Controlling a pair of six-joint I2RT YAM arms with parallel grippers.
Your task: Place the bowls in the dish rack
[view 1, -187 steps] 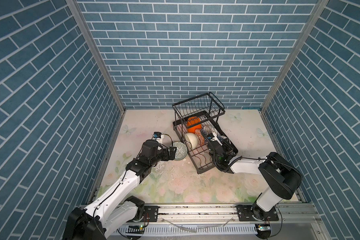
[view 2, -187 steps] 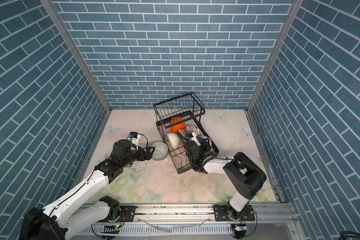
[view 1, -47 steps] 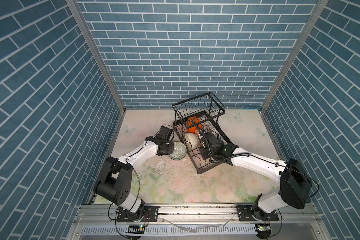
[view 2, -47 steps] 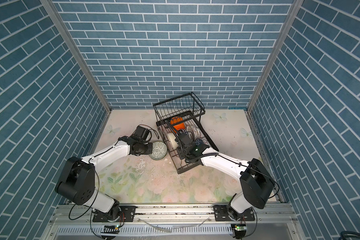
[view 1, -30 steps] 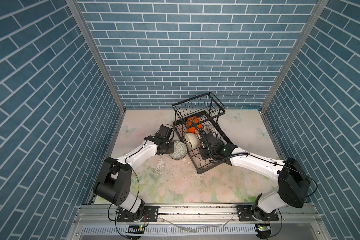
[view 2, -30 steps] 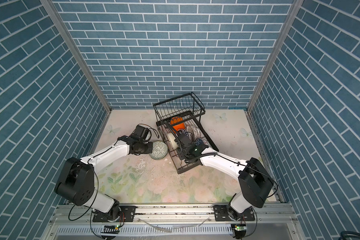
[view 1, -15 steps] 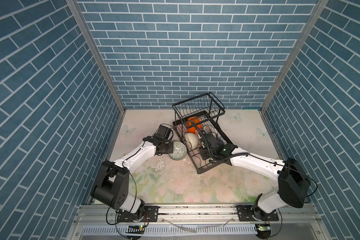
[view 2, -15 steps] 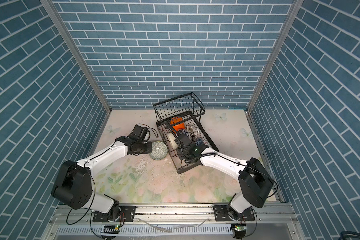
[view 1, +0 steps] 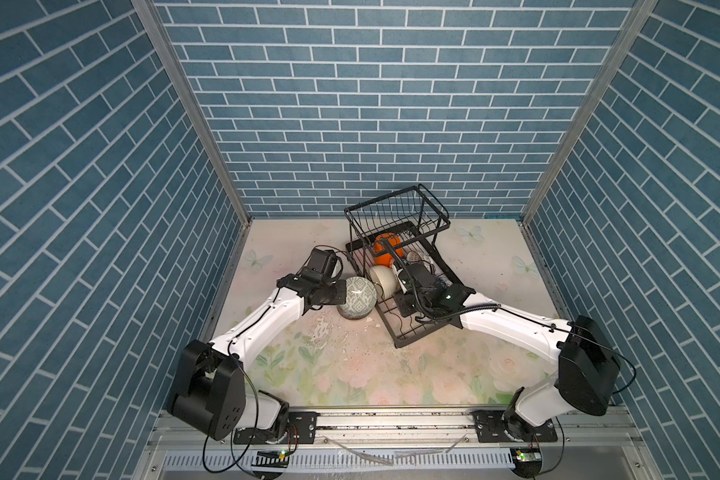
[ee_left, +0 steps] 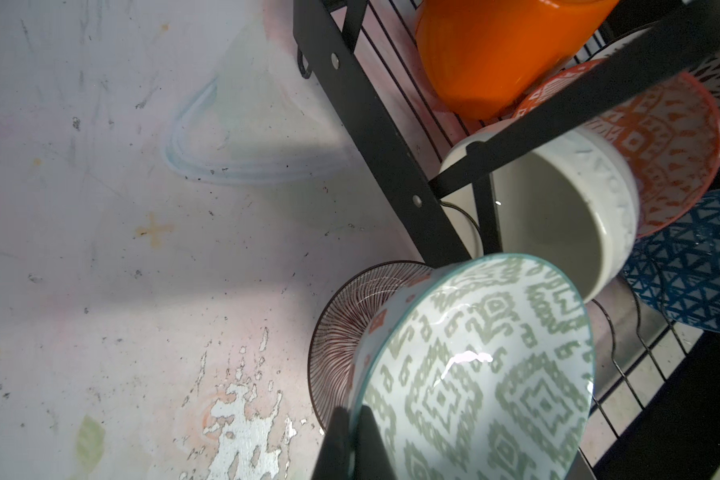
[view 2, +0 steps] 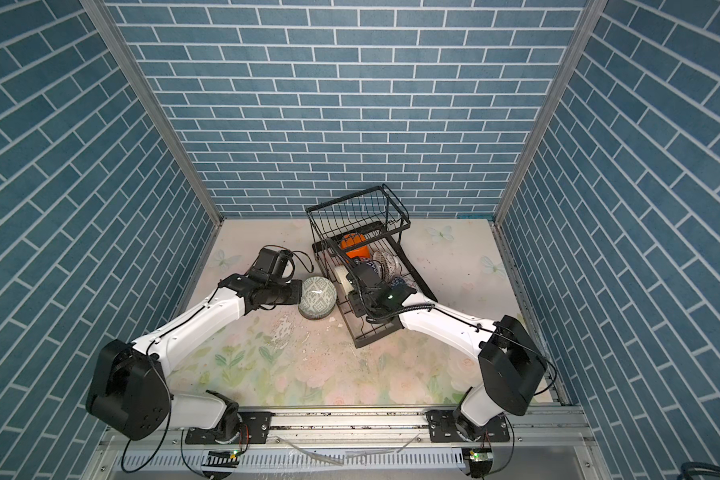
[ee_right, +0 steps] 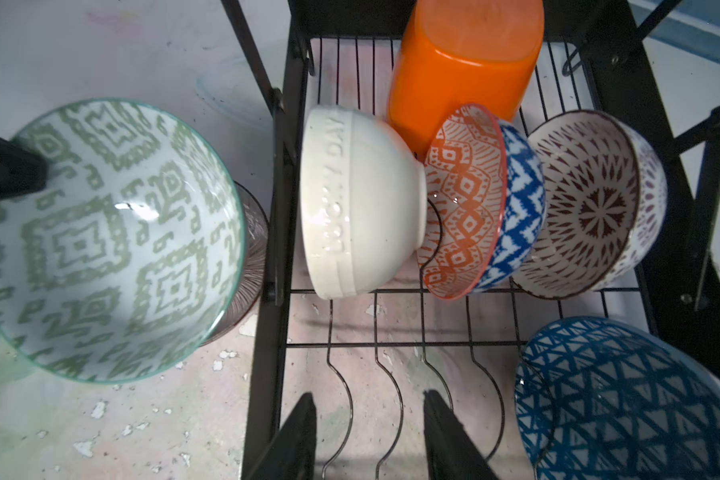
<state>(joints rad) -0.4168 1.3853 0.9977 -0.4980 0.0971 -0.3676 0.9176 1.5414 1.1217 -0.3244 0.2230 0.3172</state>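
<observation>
Counting four bowls [ee_right: 362, 199] racked, maybe more hidden; left gripper [ee_left: 352, 419] clamps grey-green bowl [ee_left: 474, 374] beside dish rack [ee_right: 275, 208], brown-lined bowl [ee_left: 350, 299] beneath; right gripper [ee_right: 368, 419] spread, empty.

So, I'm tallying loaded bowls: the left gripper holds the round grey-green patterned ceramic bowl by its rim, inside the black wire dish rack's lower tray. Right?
Not inside. The left gripper holds the round grey-green patterned ceramic bowl by its rim, but outside the black wire dish rack, beside its side rail; the right wrist view shows it.
</observation>
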